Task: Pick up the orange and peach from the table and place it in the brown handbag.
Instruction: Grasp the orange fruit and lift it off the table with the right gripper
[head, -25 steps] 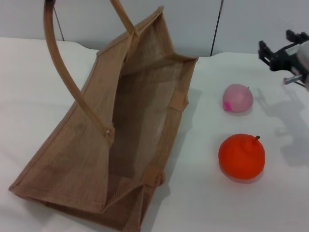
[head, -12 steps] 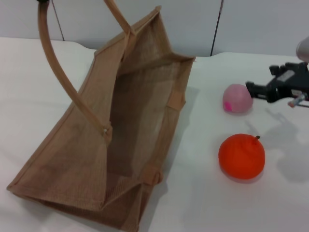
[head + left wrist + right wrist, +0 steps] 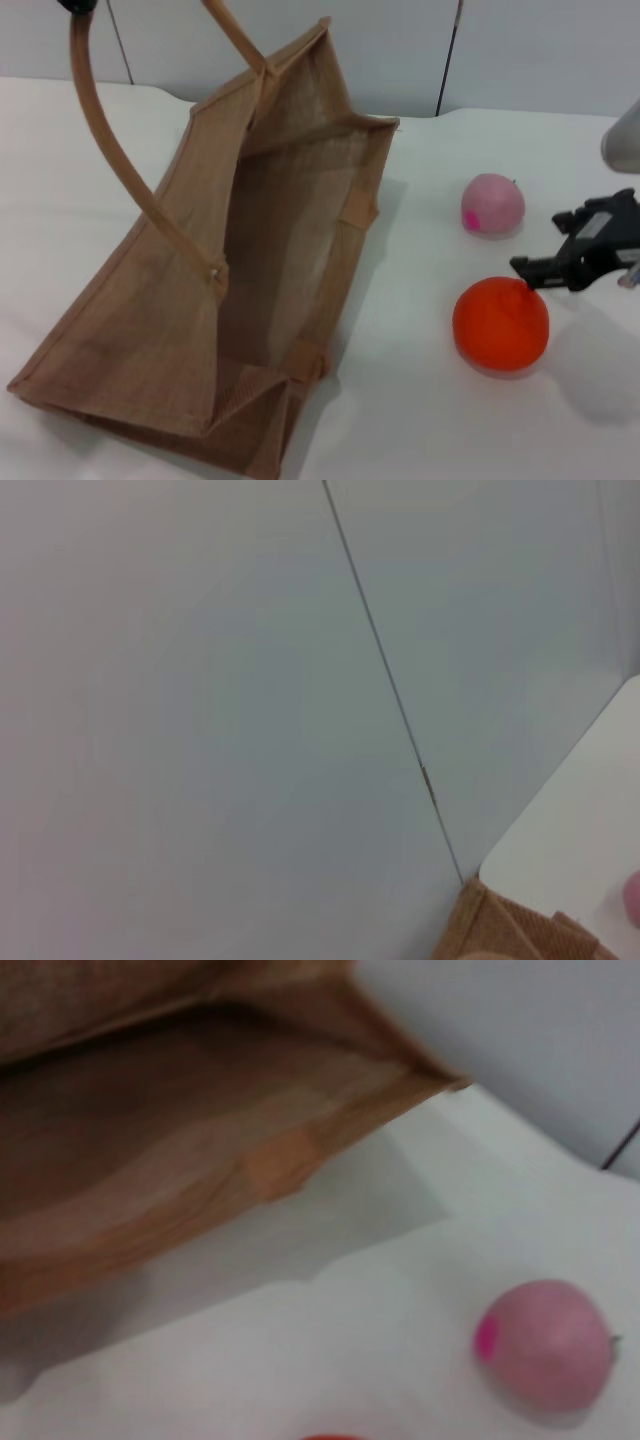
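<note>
One orange (image 3: pixel 500 324), one peach (image 3: pixel 492 205) and one brown handbag (image 3: pixel 210 290) rest on the white bench (image 3: pixel 420 420), the two fruits to the bag's right with the peach farther back. The bag's long axis runs from near left to far right, mouth open upward. The right end effector (image 3: pixel 545 268) hovers at the orange's upper right, its jaws open; the left end effector (image 3: pixel 76 5) holds one bag handle (image 3: pixel 120 160) aloft.

The right end effector (image 3: pixel 540 268) is cut off at the edge.

No readable text or labels anywhere
</note>
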